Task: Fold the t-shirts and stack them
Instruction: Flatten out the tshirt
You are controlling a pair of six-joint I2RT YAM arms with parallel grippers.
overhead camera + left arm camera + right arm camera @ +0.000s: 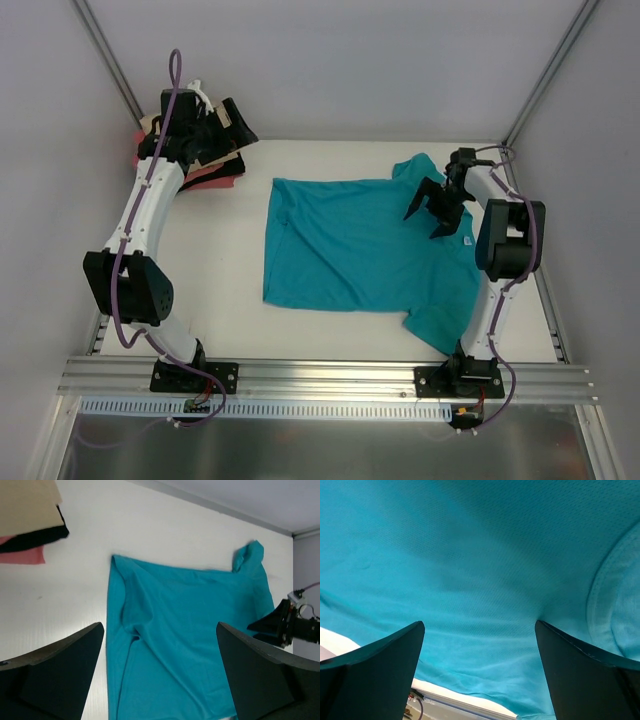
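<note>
The teal t-shirt (355, 255) lies spread flat on the white table, with a small white neck label by its right edge. It also shows in the left wrist view (185, 630) and fills the right wrist view (480, 570). My right gripper (432, 212) is open, low over the shirt's upper right part near the collar. My left gripper (222, 125) is open and empty, raised at the back left over the folded pile. The pile holds a tan-beige t-shirt (25, 505) on top and a coral-pink t-shirt (22, 556) below.
A dark cloth layer (35, 537) lies between the tan and pink shirts in the pile. Grey walls close the table at the back and sides. An aluminium rail (320, 378) runs along the near edge with both arm bases on it.
</note>
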